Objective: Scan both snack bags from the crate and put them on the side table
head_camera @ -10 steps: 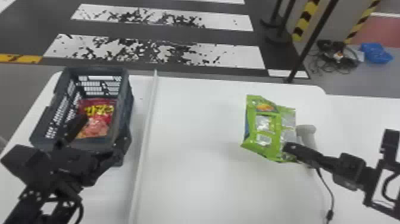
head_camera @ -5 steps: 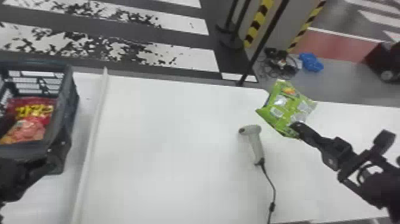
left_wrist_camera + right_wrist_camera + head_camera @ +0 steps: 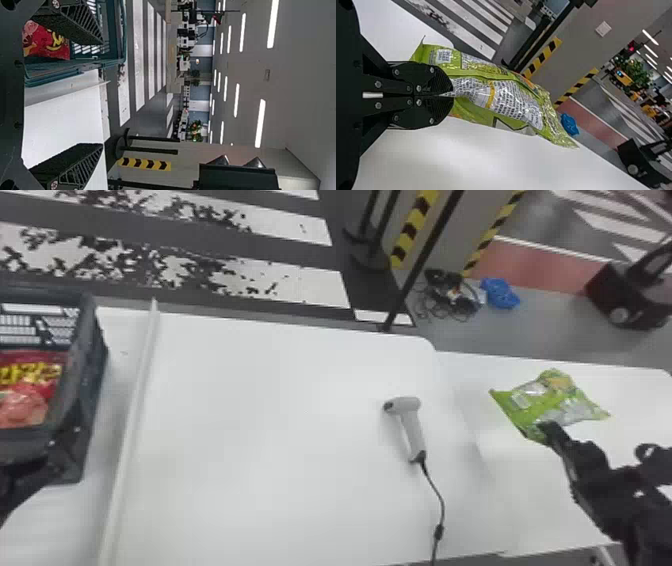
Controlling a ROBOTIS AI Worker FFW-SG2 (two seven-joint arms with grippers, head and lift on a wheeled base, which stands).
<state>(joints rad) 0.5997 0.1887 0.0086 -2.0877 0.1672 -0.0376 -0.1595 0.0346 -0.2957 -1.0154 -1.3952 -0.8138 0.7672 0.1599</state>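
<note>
In the head view my right gripper is over the side table at the right, shut on an edge of the green snack bag. The right wrist view shows the gripper pinching the green bag. The red snack bag lies in the dark crate at the head view's left. My left gripper stands open in its wrist view, one finger beside the crate's interior and the red bag. The grey-white scanner lies on the main table.
A white raised strip runs along the main table between crate and scanner. The scanner's black cable trails to the near edge. A black pole stands behind the tables.
The head view has swung rightward. My right gripper has carried the green bag away from beside the scanner, rightward to over the side table.
</note>
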